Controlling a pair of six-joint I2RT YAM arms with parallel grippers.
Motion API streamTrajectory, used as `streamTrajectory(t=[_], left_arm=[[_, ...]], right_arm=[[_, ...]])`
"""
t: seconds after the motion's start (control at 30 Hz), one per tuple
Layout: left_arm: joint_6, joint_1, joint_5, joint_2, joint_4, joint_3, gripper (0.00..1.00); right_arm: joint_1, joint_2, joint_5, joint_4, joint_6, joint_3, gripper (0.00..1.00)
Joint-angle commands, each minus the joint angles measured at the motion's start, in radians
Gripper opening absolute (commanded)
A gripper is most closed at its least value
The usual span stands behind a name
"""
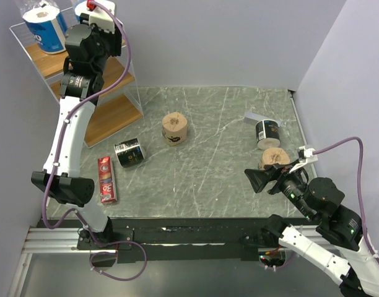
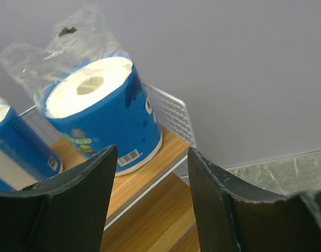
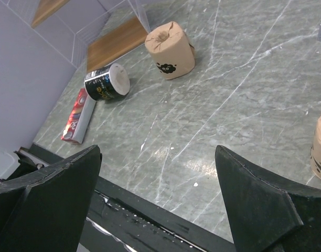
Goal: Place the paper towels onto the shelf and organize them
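Note:
The shelf [image 1: 112,114] stands at the far left. One blue-wrapped paper towel [image 1: 44,28] stands on its top board; a second [image 1: 78,12] is mostly hidden behind my left gripper [image 1: 78,38]. The left wrist view shows both blue rolls [image 2: 105,113] [image 2: 13,149] on the board [image 2: 145,178], with my left gripper [image 2: 152,157] open, empty and just in front. On the table are a tan roll [image 1: 174,129], a black roll [image 1: 130,153] on its side, another black roll [image 1: 267,133] and a tan roll [image 1: 274,158]. My right gripper [image 1: 259,179] [image 3: 158,157] is open and empty.
A flat red box [image 1: 106,179] lies near the table's front left, beside the left arm. A small grey block [image 1: 254,117] lies behind the right black roll. The right wrist view shows the tan roll [image 3: 170,43], the black roll [image 3: 105,82] and the red box [image 3: 76,113].

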Motion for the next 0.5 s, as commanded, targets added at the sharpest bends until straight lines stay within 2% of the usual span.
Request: streamTrajectory(t=[0.0, 0.27, 0.47], left_arm=[[-0.035, -0.002, 0.072, 0.030, 0.087, 0.023, 0.62], [-0.040, 0.000, 0.029, 0.142, 0.154, 0.087, 0.61], [0.014, 0.007, -0.102, 0.204, 0.205, 0.107, 0.60]], right_arm=[[0.000, 0.039, -0.002, 0.031, -0.010, 0.038, 0.96], [-0.001, 0.080, -0.022, 0.048, -0.010, 0.092, 0.96], [-0.001, 0.103, -0.024, 0.041, -0.012, 0.106, 0.96]])
